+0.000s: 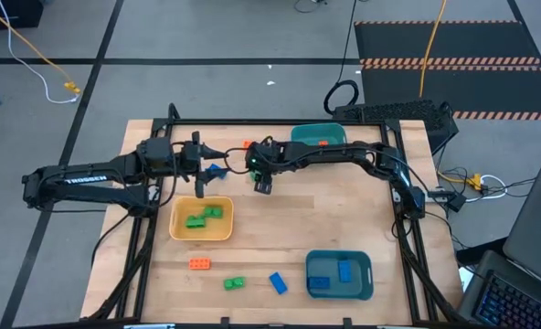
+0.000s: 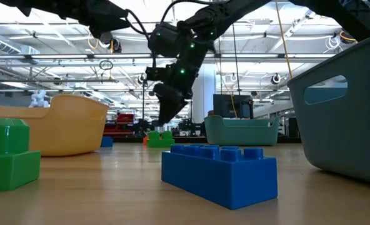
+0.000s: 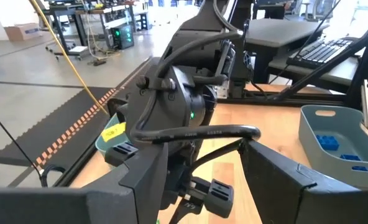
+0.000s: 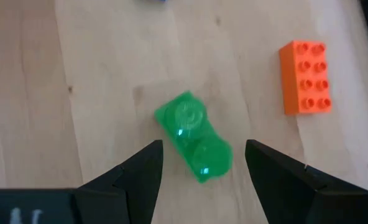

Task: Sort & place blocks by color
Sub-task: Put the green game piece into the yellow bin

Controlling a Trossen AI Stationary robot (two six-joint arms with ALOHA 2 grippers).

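Left arm: lies across the left-centre of the high view; "TROSSEN" reads in white along its link
Left pincer: high above the yellow tray's top rim, fingers apart, nothing between them
Yellow tray: left of centre on the desk, two green blocks inside
Loose blocks, lower frame: an orange block, a green block and a blue block lie in a row left of the lower teal tray
Right pincer: centre of the high view, pointing down; in its wrist view the fingers stand open on either side of a green two-stud block, not touching it
Orange brick: upper right of the right wrist view, well apart from the green one
Far teal tray: top centre, orange inside
Lower teal tray: lower right, blue blocks inside
Step in hand: right arm lining up a pick of the green block, by my reading
Next move: lower until the fingers bracket it, close, then carry it left to the yellow tray; the block sits skewed to the fingers, so a wrist turn may help
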